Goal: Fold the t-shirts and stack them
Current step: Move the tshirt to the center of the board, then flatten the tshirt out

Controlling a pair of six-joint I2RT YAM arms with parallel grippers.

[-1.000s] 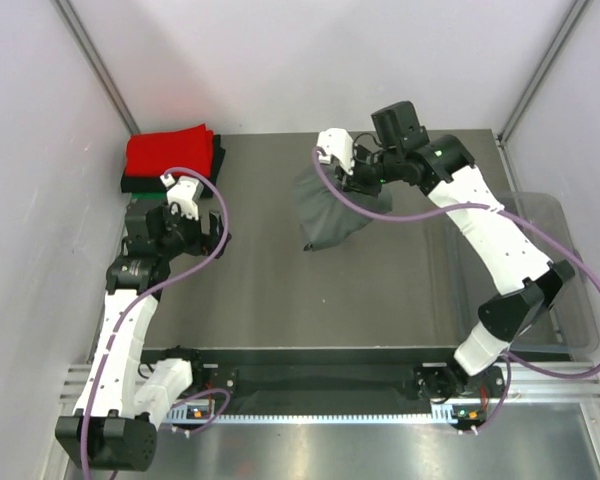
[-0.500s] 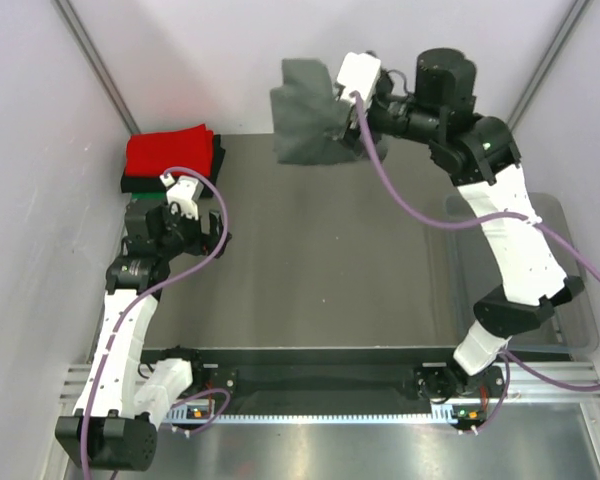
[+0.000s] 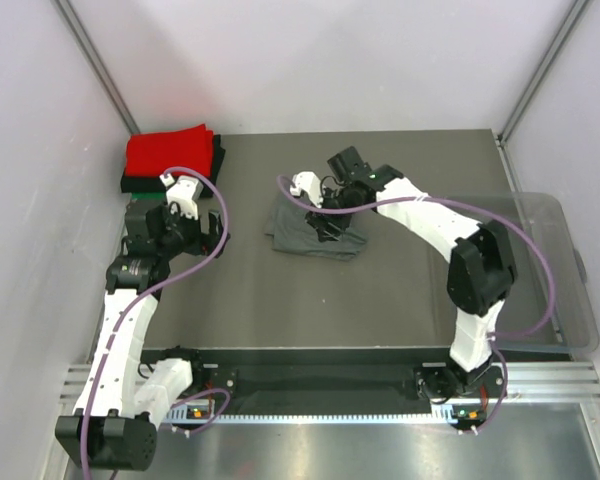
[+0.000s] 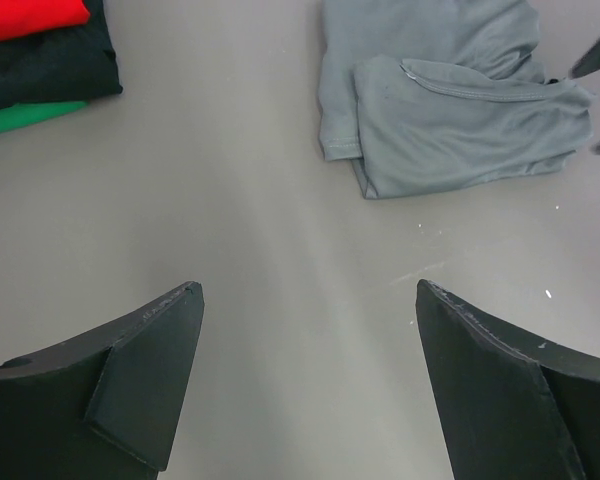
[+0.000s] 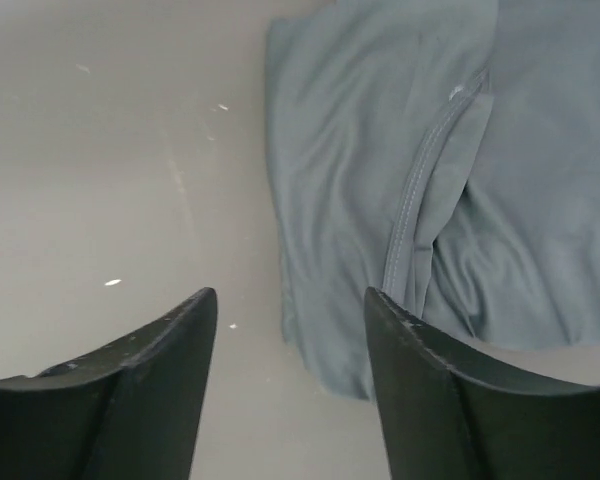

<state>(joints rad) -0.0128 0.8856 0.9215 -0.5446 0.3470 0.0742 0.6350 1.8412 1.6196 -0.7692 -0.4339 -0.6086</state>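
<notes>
On the grey table (image 3: 380, 300), just beyond centre: one dark grey t-shirt (image 3: 288, 232), laid flat in a loose fold. A stitched hem and a doubled-over sleeve are seen on its upper layer in both wrist views. Part of its right side is covered in the top view by the right arm (image 3: 430, 222), which is stretched across it from the near right.

Far left corner, against the white side wall: one stack of folded t-shirts, well apart from the grey one.
- red t-shirt (image 3: 168, 152), on top
- black t-shirt (image 4: 55, 65), in the middle
- green t-shirt (image 4: 20, 120), at the bottom, only its edge being shown

Right edge of the table: one clear plastic bin (image 3: 580, 300), partly crossed by the right arm's purple cable.

Right gripper (image 5: 290, 295): held low over the near edge of the grey shirt, fingers spread apart. Nothing is clasped between them; bare table and the shirt's edge are seen through the gap.

Left gripper (image 4: 308, 290): held above bare table between the stack and the grey shirt, touching neither. Its fingers are spread wide and nothing is gripped.

Left arm (image 3: 120, 330): folded up along the left side, a purple cable (image 3: 223, 215) being looped beside its wrist.
</notes>
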